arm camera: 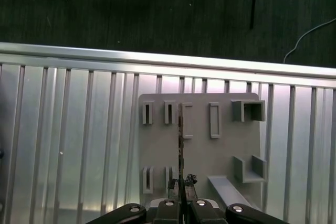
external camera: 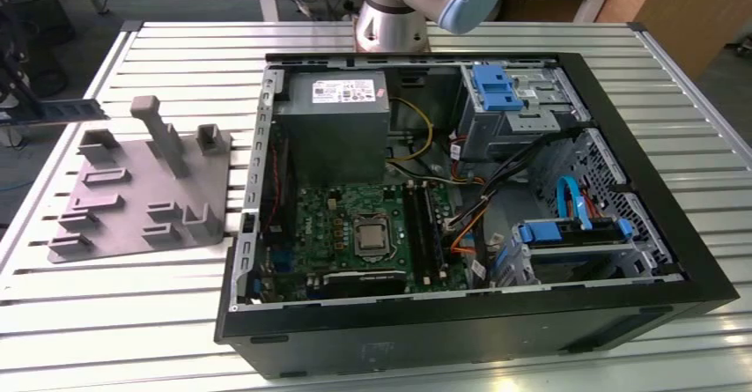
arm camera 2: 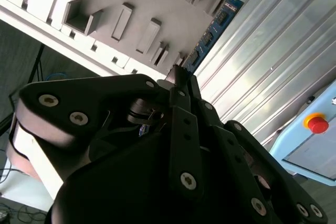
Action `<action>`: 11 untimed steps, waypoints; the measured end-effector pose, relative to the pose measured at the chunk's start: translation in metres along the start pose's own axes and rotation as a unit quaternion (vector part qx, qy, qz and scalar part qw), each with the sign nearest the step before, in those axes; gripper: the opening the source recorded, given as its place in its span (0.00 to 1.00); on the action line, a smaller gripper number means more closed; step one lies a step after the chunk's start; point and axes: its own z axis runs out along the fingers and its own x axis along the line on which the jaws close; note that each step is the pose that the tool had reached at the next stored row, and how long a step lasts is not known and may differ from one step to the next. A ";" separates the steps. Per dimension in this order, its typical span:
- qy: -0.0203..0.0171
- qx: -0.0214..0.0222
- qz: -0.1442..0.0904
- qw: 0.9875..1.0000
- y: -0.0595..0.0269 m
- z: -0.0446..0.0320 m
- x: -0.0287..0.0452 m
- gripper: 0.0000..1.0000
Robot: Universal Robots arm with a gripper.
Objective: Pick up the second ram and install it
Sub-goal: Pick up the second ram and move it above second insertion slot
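Jaws clamped on the second ram (arm camera 2: 212, 31). The gripper (arm camera 2: 181, 76) pinches one end, and the stick hangs over the grey fixture tray (arm camera: 220, 156), at 9 o'clock of the open computer case (external camera: 470, 339). I judge it light, stiff and fragile: hold the board edges, not the chips. The linkage hides the pinch point, and I can't make out the contact edge.

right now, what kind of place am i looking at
Most likely a robotics lab or test bench: an open computer case lies on a slatted metal table, beside a grey fixture plate, with a robot arm's base at the table's edge.
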 end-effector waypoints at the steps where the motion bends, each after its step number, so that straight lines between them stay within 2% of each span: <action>1: 0.000 0.000 0.000 1.000 0.0000 -0.0014 0.0000 0.14; 11: 0.000 0.000 0.000 1.000 0.0003 -0.0159 -0.0005 0.14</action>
